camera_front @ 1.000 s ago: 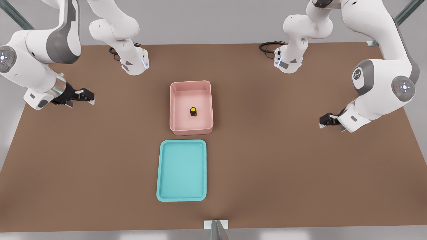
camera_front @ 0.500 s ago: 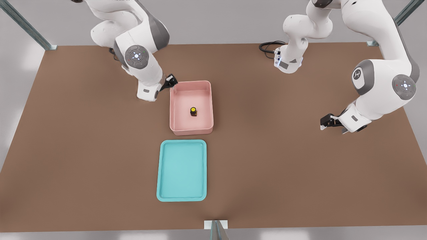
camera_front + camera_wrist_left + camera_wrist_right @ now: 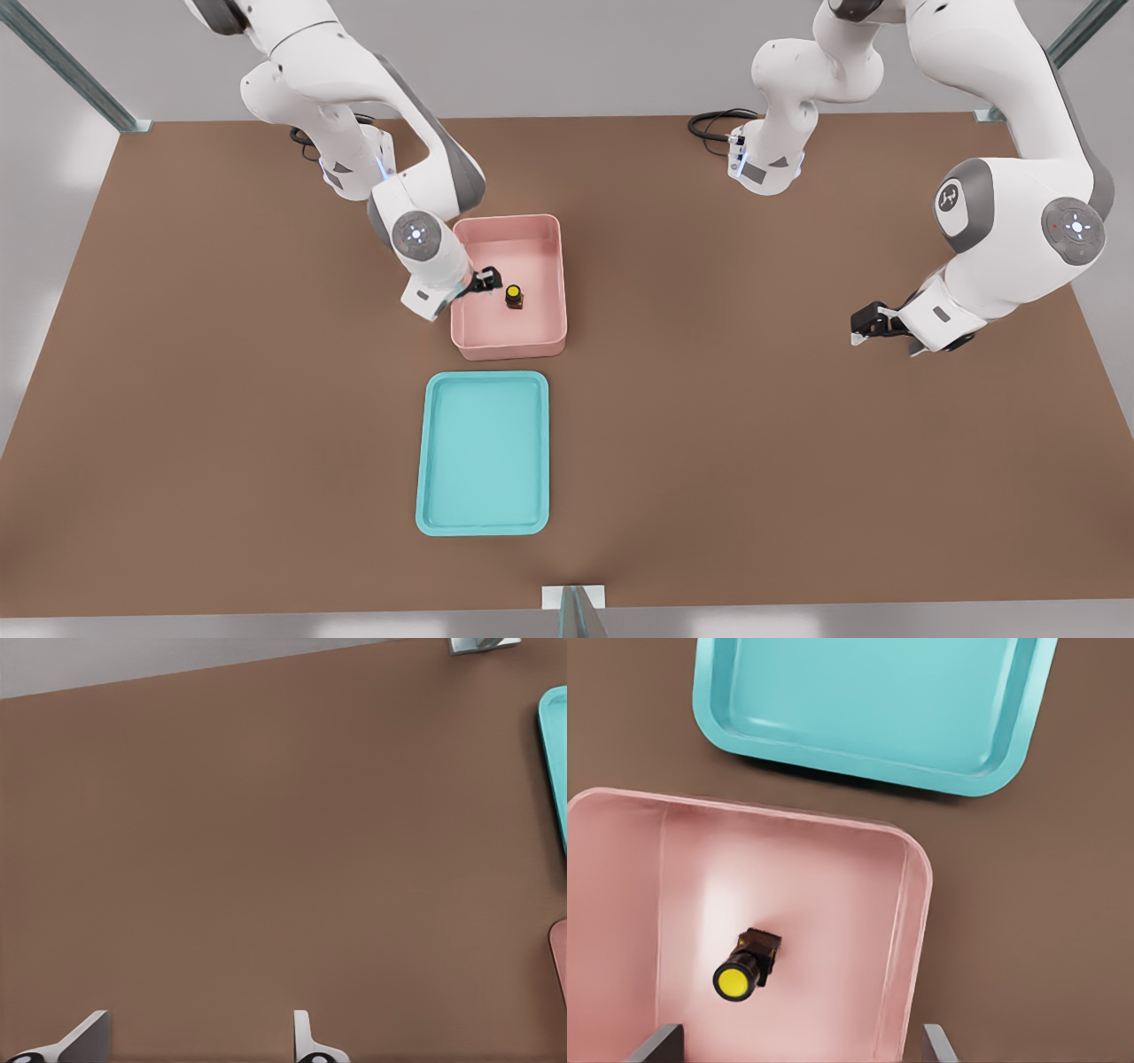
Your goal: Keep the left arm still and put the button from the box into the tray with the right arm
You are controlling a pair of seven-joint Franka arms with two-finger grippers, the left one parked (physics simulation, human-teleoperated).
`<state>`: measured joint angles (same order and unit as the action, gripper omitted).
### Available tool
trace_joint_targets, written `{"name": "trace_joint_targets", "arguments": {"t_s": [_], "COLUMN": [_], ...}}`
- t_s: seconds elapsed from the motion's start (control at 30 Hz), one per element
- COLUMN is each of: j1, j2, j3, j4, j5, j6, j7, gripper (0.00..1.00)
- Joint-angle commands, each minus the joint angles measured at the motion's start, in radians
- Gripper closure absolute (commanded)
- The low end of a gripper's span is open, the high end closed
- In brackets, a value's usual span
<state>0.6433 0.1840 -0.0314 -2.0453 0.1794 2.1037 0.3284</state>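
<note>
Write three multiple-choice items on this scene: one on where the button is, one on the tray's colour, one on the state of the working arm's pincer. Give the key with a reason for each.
1. Where is the button?
A. In the tray
B. On the floor of the box
C. On the bare table

2. What colour is the tray?
A. Turquoise
B. Pink
C. Yellow

3. What is the state of the right arm's pincer?
A. Shut on the button
B. Open and holding nothing
C. Resting in the tray

Key:
1 B, the yellow-capped button sits inside the pink walls in both the front and right wrist views.
2 A, the shallow tray is turquoise and holds nothing.
3 B, in the right wrist view the fingertips stand wide apart with the button between and beyond them, untouched; the front view puts the pincer over the box beside the button.
</note>
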Motion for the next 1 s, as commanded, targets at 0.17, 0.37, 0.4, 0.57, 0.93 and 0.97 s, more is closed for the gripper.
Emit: {"name": "trace_joint_targets", "arguments": {"t_s": [0.17,0.37,0.4,0.57,0.93,0.97], "j1": [0.053,0.104,0.105,0.133,0.159,0.154], "j2": [0.069,0.120,0.126,0.155,0.238,0.239], "j3": [0.022,0.024,0.024,0.027,0.021,0.016], "j4": [-0.072,-0.072,-0.072,-0.065,-0.026,-0.026], "j5": [0.025,0.026,0.025,0.025,0.008,-0.012], "j6": [0.265,0.269,0.269,0.256,0.256,0.262], "j7": [0.225,0.264,0.267,0.279,0.278,0.278], "gripper": [0.00,0.00,0.00,0.00,0.00,0.00]}}
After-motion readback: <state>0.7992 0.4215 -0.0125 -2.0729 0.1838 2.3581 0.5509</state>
